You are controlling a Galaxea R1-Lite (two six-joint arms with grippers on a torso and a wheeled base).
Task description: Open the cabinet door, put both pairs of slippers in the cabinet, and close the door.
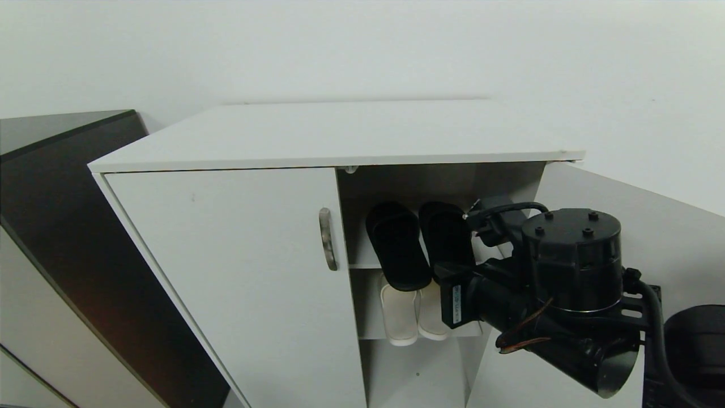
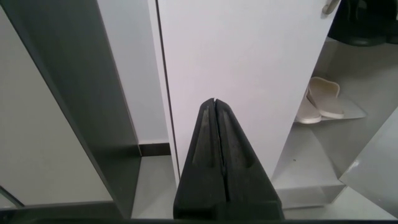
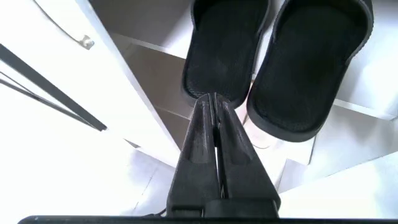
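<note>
Wall (image 1: 362, 45): plain white, behind the cabinet.
Floor (image 2: 149, 180): pale, below the left gripper.
Dark panel (image 1: 68, 226): leaning, on the left side of the cabinet.
Cabinet (image 1: 340, 136): white, flat bare top.
Closed door (image 1: 238, 272): left leaf, metal handle (image 1: 327, 238); directly ahead of the left gripper (image 2: 214, 106).
Open door (image 1: 668, 238): right leaf, swung out beside the right arm.
Black slippers (image 1: 398, 245): upper shelf, heels overhanging, just ahead of the right gripper (image 3: 214, 99); contact cannot be told.
White slippers (image 1: 399, 309): shelf beneath, below the right gripper.
Left gripper: fingers pressed together, empty.
Right gripper: fingers pressed together, empty.
</note>
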